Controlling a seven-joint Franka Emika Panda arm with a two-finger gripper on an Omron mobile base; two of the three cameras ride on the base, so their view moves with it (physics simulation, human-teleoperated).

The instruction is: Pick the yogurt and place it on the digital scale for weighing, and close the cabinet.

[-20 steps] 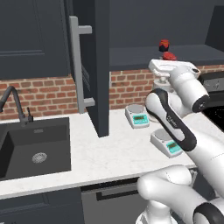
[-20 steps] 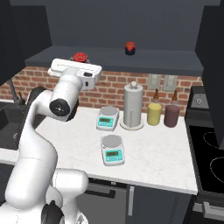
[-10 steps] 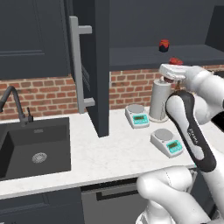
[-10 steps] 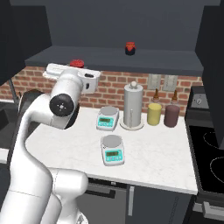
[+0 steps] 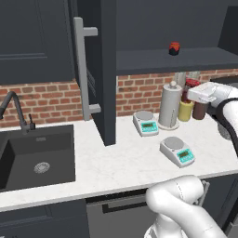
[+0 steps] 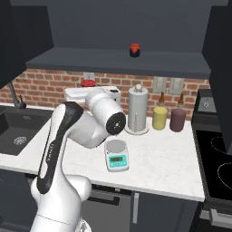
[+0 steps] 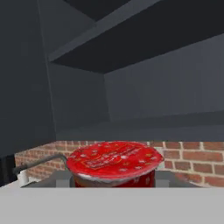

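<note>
Since the earlier frames the white arm has come down from the cabinet shelf, and the gripper (image 5: 191, 90) is now below the shelf level, in front of the red brick wall (image 5: 51, 100). It grasps the small upright red yogurt cup (image 5: 191, 83), which hangs in the air above the white marble counter (image 5: 125, 162). In the hand view the round red lid of the yogurt cup (image 7: 113, 161) is close to the camera, but the finger tips themselves are hard to see there.

In the right base view the yogurt cup (image 6: 88, 83) is to the left of the tall white paper towel roll (image 6: 138, 111) and higher than the pale digital scale with round silver pan and teal display (image 6: 117, 155). This scale (image 5: 177, 151) stands diagonally near the front of the counter, and its pan is bare. The second, similar scale set square (image 5: 145, 123) stands closer to the wall.

The dark charcoal-blue wall cabinet (image 5: 109, 69) is open, and its door with the long grey bar handle (image 5: 83, 69) points out towards the camera. A squat red-and-black item (image 5: 174, 48) rests on the cabinet shelf (image 5: 195, 60)
</note>
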